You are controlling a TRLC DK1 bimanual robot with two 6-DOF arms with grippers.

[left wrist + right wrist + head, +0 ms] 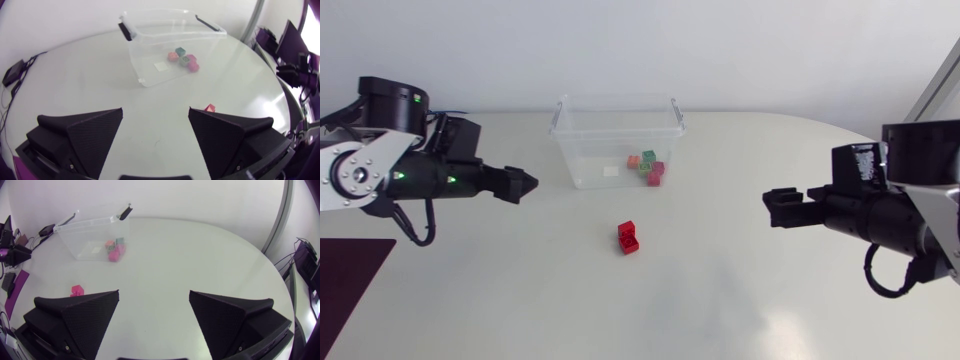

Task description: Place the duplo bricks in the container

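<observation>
Duplo brick (629, 237), small, bright red

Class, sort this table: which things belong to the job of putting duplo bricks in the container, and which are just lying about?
Belongs to the job:
red brick on the table
clear container
bricks already inside it
left end effector, open
right end effector, open

Just lying about:
black box with cables near the table's edge
</observation>
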